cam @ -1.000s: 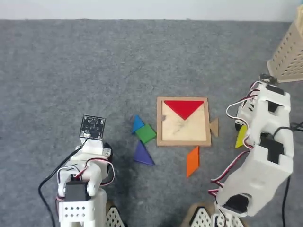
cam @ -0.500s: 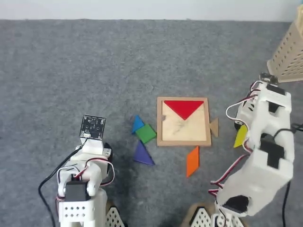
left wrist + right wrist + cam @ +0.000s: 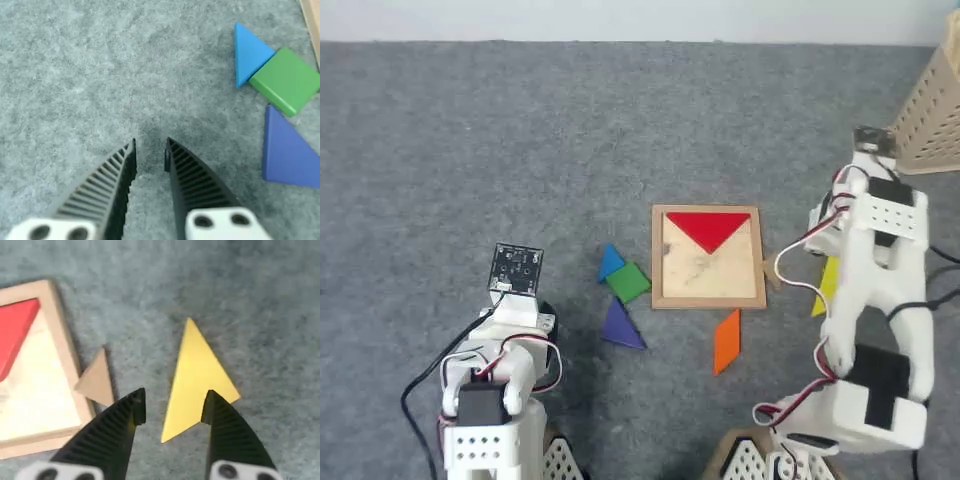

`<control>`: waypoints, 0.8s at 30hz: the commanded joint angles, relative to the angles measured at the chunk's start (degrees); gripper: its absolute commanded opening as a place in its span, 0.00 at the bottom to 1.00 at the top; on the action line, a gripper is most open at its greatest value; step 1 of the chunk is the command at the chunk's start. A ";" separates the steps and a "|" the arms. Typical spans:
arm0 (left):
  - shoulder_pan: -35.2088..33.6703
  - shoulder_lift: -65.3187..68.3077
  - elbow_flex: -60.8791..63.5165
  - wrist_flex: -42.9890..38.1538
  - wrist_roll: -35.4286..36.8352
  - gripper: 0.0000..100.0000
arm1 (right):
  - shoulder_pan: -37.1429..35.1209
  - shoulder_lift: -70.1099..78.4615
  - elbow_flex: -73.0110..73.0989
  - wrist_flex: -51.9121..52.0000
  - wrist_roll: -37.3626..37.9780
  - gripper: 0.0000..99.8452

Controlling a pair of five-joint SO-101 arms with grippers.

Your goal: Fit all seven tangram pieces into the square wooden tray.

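Right arm (image 3: 875, 270) extended, left arm (image 3: 500, 370) folded; both jaws parted.

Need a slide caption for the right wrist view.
Right gripper open over the yellow triangle, beside the tan triangle and the wooden tray holding the red triangle.

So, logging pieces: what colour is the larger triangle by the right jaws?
The triangle is yellow, clearest in the right wrist view.

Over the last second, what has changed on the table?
The right gripper pushed forward, away from its base, and now hangs open over the yellow triangle. Nothing was gripped. The left gripper, tray, red triangle and orange piece stayed put.
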 commanded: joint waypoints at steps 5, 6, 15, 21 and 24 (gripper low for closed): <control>-0.09 -0.97 -0.48 0.18 -0.44 0.09 | 2.24 10.77 -5.71 -0.22 1.85 0.29; -0.09 -0.97 -0.48 0.18 -0.44 0.09 | 2.15 12.53 -6.42 -0.22 1.85 0.30; -0.09 -0.97 -0.48 0.18 -0.44 0.09 | 2.42 23.96 -10.99 -0.66 1.58 0.29; -0.09 -0.97 -0.48 0.18 -0.44 0.09 | 2.42 26.33 -13.63 1.36 1.49 0.26; -0.09 -0.97 -0.48 0.18 -0.44 0.09 | 2.42 26.33 -13.63 1.36 1.41 0.21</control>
